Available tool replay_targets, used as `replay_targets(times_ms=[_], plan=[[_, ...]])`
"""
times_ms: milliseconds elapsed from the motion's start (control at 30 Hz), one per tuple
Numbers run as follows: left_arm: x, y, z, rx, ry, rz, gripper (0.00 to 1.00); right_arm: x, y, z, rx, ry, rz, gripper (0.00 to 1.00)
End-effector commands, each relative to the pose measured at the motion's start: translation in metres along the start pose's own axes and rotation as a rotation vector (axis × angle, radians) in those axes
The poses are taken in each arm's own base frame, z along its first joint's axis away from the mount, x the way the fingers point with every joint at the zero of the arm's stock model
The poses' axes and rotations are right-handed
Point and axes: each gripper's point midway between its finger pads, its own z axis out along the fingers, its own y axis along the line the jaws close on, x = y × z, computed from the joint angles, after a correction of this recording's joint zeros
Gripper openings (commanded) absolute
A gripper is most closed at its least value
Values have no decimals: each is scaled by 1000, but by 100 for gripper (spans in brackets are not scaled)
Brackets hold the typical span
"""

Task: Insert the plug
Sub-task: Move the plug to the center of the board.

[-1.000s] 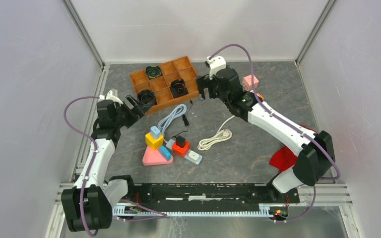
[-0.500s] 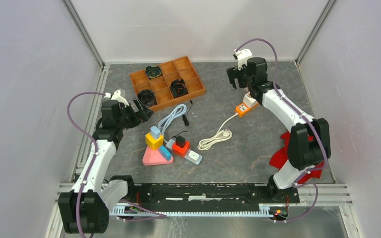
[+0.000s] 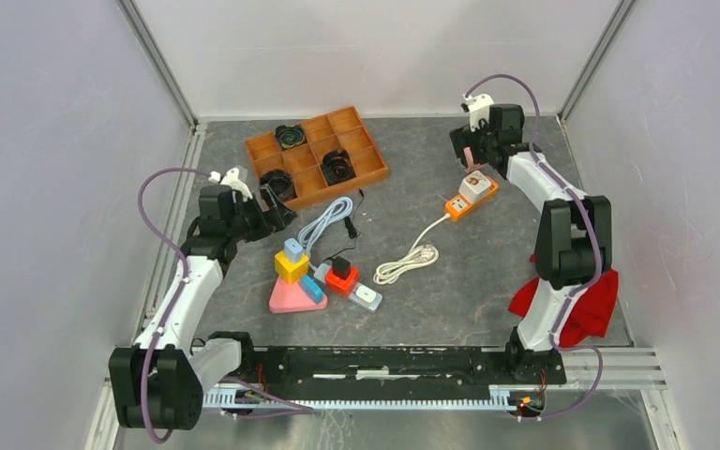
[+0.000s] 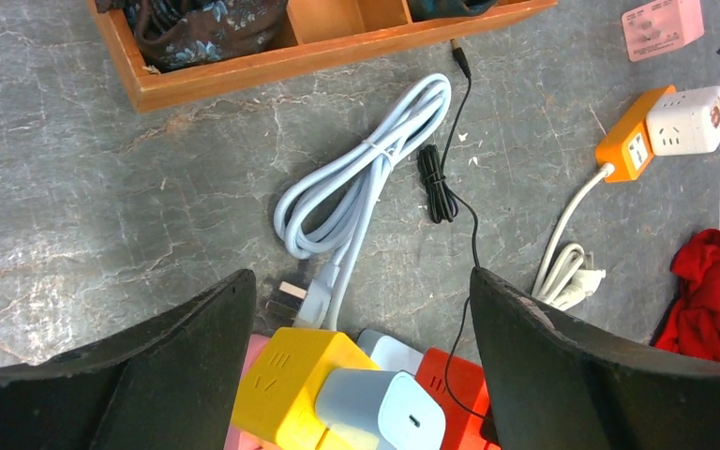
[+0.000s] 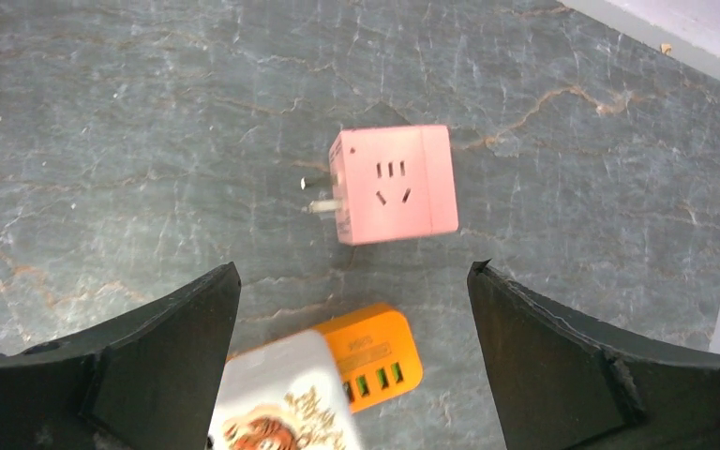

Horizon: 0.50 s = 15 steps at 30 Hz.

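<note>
The right gripper (image 5: 349,272) hangs open and empty over the far right corner of the tabletop (image 3: 469,291). Directly below it lies the pink cube adapter (image 5: 394,183), which is probably the plug to be inserted. The adapter rests on one side with its socket face up and its prongs (image 5: 319,195) pointing sideways along the surface. Just beside it, toward the near edge, sits the orange power strip (image 5: 366,356), with a white adapter (image 5: 286,398) already seated in one end.

The left gripper (image 4: 361,277) is also spread wide and holds nothing. It hovers near the left edge over a coiled light-blue cable (image 4: 366,178), just in front of the wooden tray (image 4: 244,80).

The main risks lie in the grasp and the push:
- **Prong direction:** The prongs lie flat, so the cube must be turned after pickup. A grip across the wrong faces would leave them aimed away from the strip.
- **Grip security:** The smooth cube could rotate between the fingers during that turn.
- **Loose strip:** Nothing holds the strip down and it looks light. A slightly off-centre press would probably slide or tip it rather than seat the prongs.
- **Crowding:** The white adapter sits close to the free sockets, so the fingers may bump it.
- **Reach:** The arm is stretched close to the corner, which leaves little room to correct alignment.
</note>
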Motion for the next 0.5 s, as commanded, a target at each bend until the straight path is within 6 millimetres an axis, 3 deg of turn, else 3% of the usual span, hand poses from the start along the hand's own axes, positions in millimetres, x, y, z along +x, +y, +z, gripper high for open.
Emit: replay_targets(times_ms=[0,300,467], plan=[[-17,-12,-2,37,-30,68,89,-15,-11,19,-35,-19,-22,97],[-17,-10,2,30,-21,65,89,-20,-31,66,11,-13,-20,92],[-16,-8,4,26,-15,65,88,-6,-30,83,0,27,-32,83]])
